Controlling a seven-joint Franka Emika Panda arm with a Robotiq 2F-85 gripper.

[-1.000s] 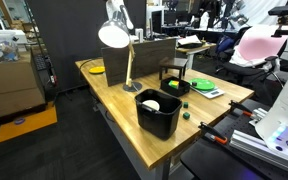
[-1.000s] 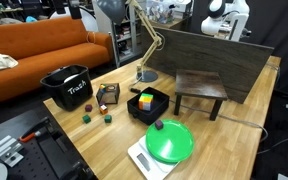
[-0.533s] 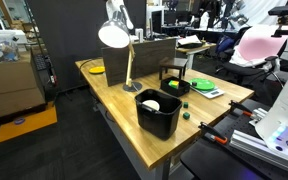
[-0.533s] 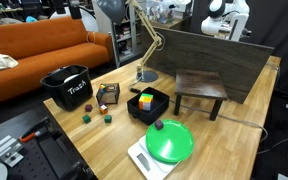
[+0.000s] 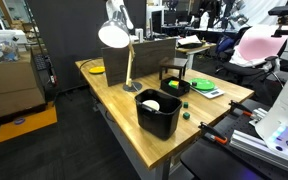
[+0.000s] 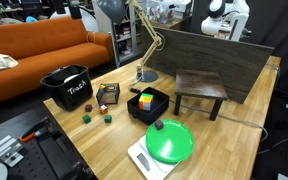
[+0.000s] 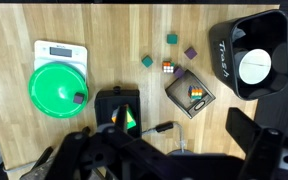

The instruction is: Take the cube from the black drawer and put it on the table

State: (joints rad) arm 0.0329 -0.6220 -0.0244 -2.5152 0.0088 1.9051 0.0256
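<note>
Along the bottom edge of the wrist view, the end effector (image 7: pixel 149 160) shows as dark, blurred shapes, its fingers spread wide apart, well above the desk (image 7: pixel 104 40). Just beyond it, far left of the midline between the fingers, sits the drawer (image 7: pixel 109 100), open at the top. The cube (image 7: pixel 129 118) lies inside, at the drawer's right side on the edge nearest the end effector, well apart from the fingers. An exterior view shows the same cube (image 6: pixel 146 99), yellow, resting in the drawer (image 6: pixel 149 112) near the middle of the desk. Left of the drawer in the wrist view, a green bowl (image 7: pixel 54 88) stands on a white scale (image 7: pixel 59 48). To the right lies a small black box (image 7: pixel 190 97), and far right the big black bin (image 7: pixel 224 50). Tiny blocks (image 7: pixel 147 60) are scattered between the drawer and the bin.
</note>
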